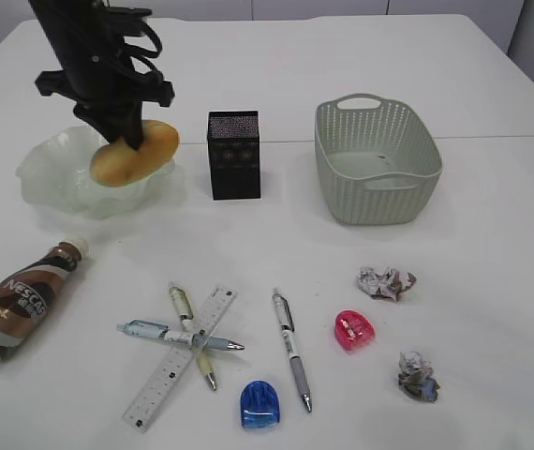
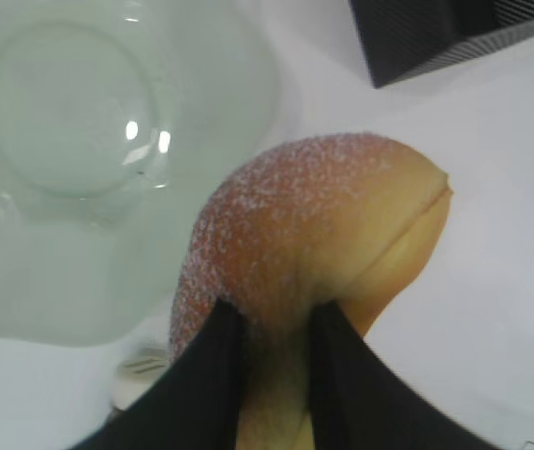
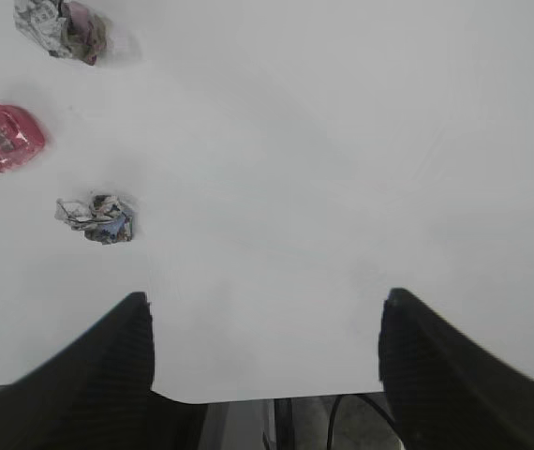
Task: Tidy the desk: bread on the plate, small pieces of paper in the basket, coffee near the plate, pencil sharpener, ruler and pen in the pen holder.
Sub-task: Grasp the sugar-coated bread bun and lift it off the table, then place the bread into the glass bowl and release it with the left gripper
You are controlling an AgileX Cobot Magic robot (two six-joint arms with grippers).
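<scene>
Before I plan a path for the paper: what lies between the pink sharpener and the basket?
Only one crumpled paper ball sits between the pink sharpener and basket; otherwise bare desk, per the exterior view.

left arm point(image 1: 98, 56): all black, chunky, looped black cables up top
left pincer point(image 2: 272, 352): matte black tapered fingers
right pincer point(image 3: 267, 361): black, rounded, kinda blunt fingers

Pale wall panels point(image 1: 276, 7) rise behind the evenly lit white surface.

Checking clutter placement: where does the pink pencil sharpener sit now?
Exterior view, right of centre: the pink pencil sharpener lies on the white desk between two crumpled paper balls.
</scene>
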